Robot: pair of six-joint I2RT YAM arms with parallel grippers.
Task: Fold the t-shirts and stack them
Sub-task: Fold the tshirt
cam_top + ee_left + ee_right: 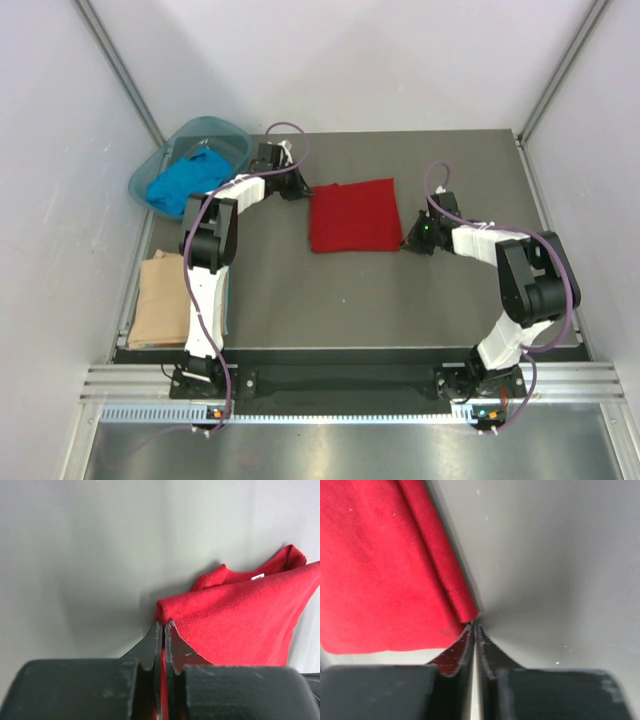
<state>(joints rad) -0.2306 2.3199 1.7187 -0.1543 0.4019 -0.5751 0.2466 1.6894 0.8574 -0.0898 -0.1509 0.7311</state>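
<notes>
**Softly now: two closed grippers at opposite corners of the red shirt**

Nearest you, at the lower left of the top view, the tan t-shirt (158, 300) lies folded on the table (330, 300), partly under the left arm (205, 290). Right of centre, your right gripper (416, 240) sits at the lower right corner of the red t-shirt (355, 215), a folded rectangle in the middle of the frame. In its wrist view the jaws stand together with the cloth's folded edge ending right at their tips. Whether any fabric is caught between them you cannot tell.

Further up the frame, the left gripper (288, 186) is at the shirt's upper left corner. Its jaws are all but together with a sliver of red between them, so it looks to have that corner pinched, close to the small white label (258, 576). Farthest off, at the upper left, the blue t-shirt (185, 182) lies crumpled in the teal basin (225, 130).

Expect the red shirt to be light and limp. It will likely sag between any two held points, and its folded layers may slide apart. A pinch at the very tip could slip or catch only the top layer, so take hold a little in from each corner — through every layer, on the hem or the folded edge — and keep both grips level.
</notes>
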